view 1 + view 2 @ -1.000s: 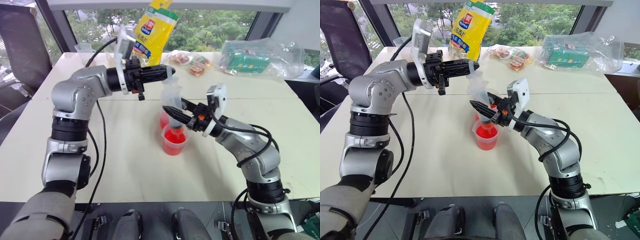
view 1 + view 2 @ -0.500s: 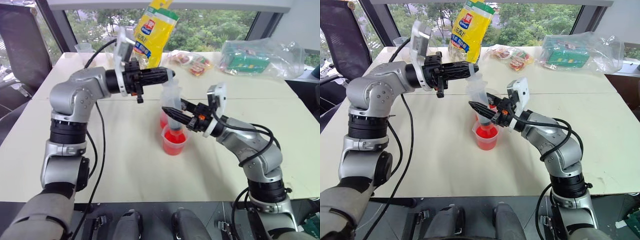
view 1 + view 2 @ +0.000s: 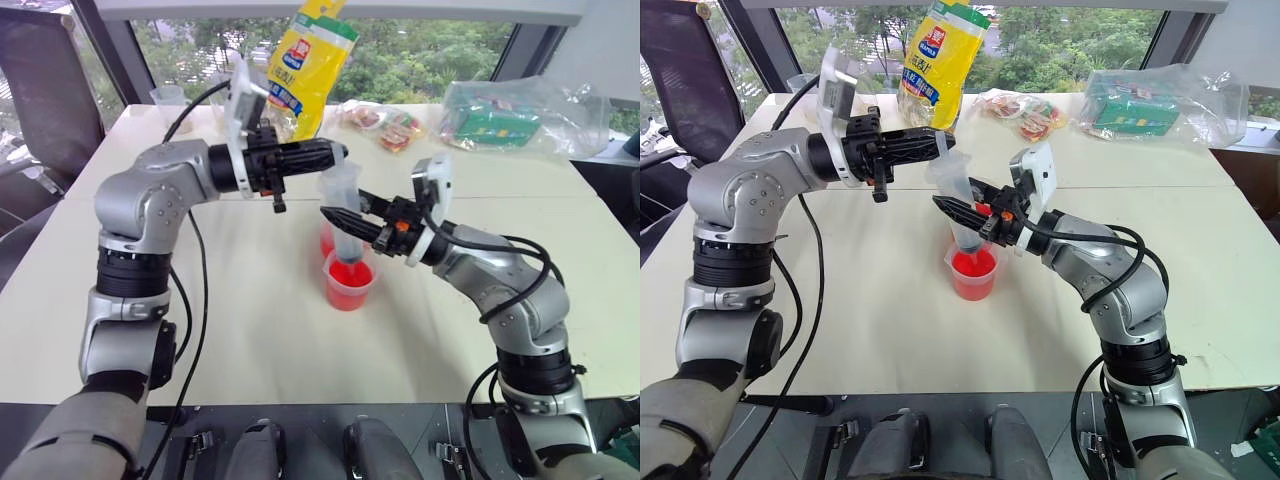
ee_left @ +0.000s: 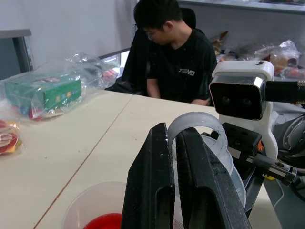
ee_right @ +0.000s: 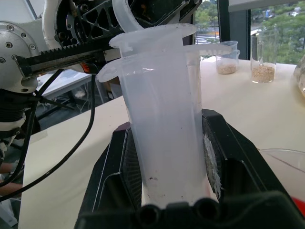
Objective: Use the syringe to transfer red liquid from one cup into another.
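The right gripper (image 3: pixel 335 216) clamps the syringe (image 3: pixel 343 212) barrel upright over the near cup (image 3: pixel 349 282); the left gripper (image 3: pixel 340 152) pinches the plunger loop (image 4: pixel 196 130). To do this well, keep the barrel still with its tip in the red liquid (image 3: pixel 349 276) and pull the loop straight up, slowly

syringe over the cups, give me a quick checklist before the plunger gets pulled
1. Right gripper shut on the syringe barrel: ok.
2. Left gripper shut on the plunger ring: ok.
3. Syringe upright above the near cup: ok.
4. Tip dipped into the red liquid: ok.
5. Second cup standing behind the near one: ok.
6. Plunger pushed fully in: ok, its flange sits near the barrel's.
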### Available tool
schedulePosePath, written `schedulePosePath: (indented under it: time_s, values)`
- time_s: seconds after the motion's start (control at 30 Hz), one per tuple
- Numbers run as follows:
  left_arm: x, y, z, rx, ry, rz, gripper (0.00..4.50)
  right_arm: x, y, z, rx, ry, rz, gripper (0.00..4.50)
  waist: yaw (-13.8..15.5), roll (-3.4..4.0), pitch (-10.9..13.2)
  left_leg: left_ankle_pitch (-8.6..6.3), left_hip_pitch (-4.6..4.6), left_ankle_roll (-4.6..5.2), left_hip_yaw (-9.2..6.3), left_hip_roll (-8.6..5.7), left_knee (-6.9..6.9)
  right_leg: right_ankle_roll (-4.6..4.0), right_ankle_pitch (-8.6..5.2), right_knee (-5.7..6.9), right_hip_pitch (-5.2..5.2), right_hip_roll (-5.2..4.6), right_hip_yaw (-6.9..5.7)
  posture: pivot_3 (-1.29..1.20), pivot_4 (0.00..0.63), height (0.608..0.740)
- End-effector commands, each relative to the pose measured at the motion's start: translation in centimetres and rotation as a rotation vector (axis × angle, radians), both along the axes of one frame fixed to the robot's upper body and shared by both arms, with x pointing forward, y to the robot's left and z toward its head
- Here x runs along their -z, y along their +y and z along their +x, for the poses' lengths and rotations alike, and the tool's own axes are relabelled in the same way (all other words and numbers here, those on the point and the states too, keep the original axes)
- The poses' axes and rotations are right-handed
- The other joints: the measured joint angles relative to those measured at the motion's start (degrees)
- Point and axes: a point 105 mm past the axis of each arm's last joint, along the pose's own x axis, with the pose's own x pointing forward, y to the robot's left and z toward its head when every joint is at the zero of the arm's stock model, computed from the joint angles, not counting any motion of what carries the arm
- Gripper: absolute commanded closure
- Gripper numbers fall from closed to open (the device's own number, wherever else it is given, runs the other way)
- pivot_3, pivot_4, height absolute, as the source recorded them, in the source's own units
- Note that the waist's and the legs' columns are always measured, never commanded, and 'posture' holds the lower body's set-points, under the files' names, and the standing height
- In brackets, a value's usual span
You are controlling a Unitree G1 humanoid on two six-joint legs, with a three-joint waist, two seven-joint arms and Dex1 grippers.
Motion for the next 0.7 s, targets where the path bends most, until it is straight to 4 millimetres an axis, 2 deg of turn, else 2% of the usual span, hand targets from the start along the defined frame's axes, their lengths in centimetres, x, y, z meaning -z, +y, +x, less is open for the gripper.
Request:
schedulePosePath:
  time_s: [0.03,0.1,0.13,0.23,0.43,0.47,0.7]
  values:
    - [2.0,-2.4,-1.9,0.140,0.052,0.071,4.44,-4.8,-0.8,-0.5,0.026,-0.160,0.096,3.14,0.00,0.00,0.00,0.00,0.00,0.00,0.00,0.00,0.00,0.00,0.00,0.00,0.00,0.00,0.00,0.00,0.150,0.740]
    - [1.5,-2.2,-1.7,0.126,0.047,0.060,4.44,-4.6,-0.8,-0.5,0.025,-0.145,0.092,3.14,0.02,0.00,0.00,0.00,0.00,0.00,0.00,0.00,0.00,0.00,0.00,0.00,0.00,0.00,0.00,0.00,0.150,0.740]
    - [1.0,-2.0,-1.5,0.116,0.045,0.047,4.15,-4.3,-0.8,-0.5,0.024,-0.134,0.090,3.14,0.03,0.00,0.00,0.00,0.00,0.00,0.00,0.00,0.00,0.00,0.00,0.00,0.00,0.00,0.00,0.00,0.150,0.740]
    - [-0.2,-1.1,-1.2,0.091,0.033,0.021,3.07,-3.7,-0.7,-0.5,0.022,-0.107,0.084,3.14,0.01,0.00,0.00,0.00,0.00,0.00,0.00,0.00,0.00,0.00,0.00,0.00,0.00,0.00,0.00,0.00,0.150,0.740]
    - [-2.2,1.5,-0.9,0.003,-0.012,-0.011,0.28,-3.3,-0.6,-0.5,0.016,-0.083,0.083,3.14,-0.02,0.00,0.00,0.00,0.00,0.00,0.00,0.00,-0.01,0.00,0.00,0.00,0.00,0.00,0.00,0.00,0.150,0.740]
    - [-2.4,2.1,-1.0,-0.012,-0.020,-0.012,0.06,-3.3,-0.6,-0.5,0.015,-0.081,0.083,3.14,-0.02,0.00,0.00,0.00,-0.01,0.00,0.00,0.00,0.00,0.00,0.00,-0.01,-0.01,0.00,0.00,0.00,0.150,0.740]
    - [-2.5,5.6,-1.1,-0.136,-0.046,0.013,0.06,-4.3,-1.3,-0.4,0.024,-0.073,0.090,3.14,-0.10,0.00,0.00,0.00,0.01,0.00,0.00,0.02,-0.04,0.00,0.00,-0.02,-0.02,0.00,0.01,0.00,0.150,0.740]
